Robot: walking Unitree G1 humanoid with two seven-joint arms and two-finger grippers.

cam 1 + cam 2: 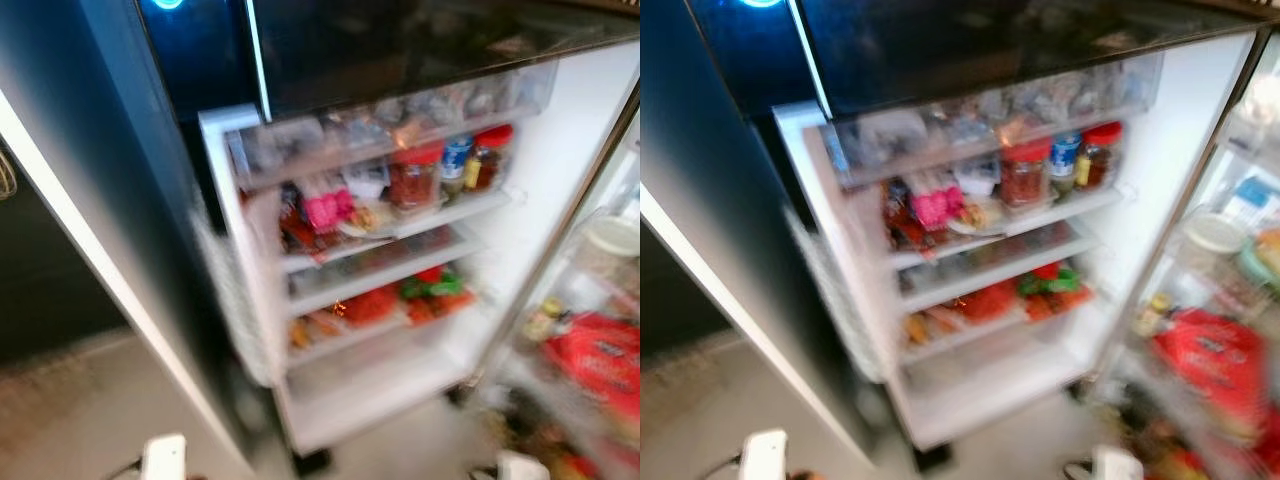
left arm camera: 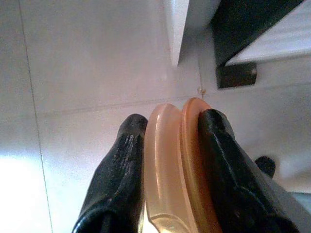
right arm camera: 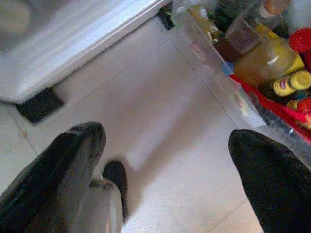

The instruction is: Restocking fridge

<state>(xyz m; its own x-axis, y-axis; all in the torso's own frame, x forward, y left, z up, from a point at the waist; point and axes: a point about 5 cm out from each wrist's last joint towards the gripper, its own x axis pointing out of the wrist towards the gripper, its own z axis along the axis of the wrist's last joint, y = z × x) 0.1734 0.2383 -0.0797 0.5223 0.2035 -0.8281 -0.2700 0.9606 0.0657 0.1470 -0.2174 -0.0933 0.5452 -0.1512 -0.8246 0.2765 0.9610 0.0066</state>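
Left gripper [image 2: 167,145]: pointed down at the pale tiled floor [image 2: 87,68], its two black fingers [image 2: 116,179] closed on a peach-coloured plastic piece [image 2: 172,179] that stands on edge between them; what the piece is cannot be told.
Beyond the left gripper: the white lower edge of the fridge and a dark foot [image 2: 236,75] of the fridge on the tiles.
Right gripper [image 3: 167,155]: pointed down at the floor, fingers spread wide with nothing between them.
Beyond the right gripper: the white base of the fridge on one side; on the other, a clear door bin [image 3: 218,77] holding bottles, a yellow-capped one [image 3: 291,82] among them.
Fridge [image 1: 560,150]: ahead of and above both grippers, standing open; the head views are blurred.
Top shelf: red-lidded jars [image 1: 415,175], a blue-capped one [image 1: 456,160] and a pink packet [image 1: 330,208].
Middle shelves: red and green packets [image 1: 432,288].
Lowest shelf [image 1: 370,385]: white, nearest the grippers.
Door shelves: to the right of the right gripper, with a red bag [image 1: 598,365] and a white bowl [image 1: 612,236].
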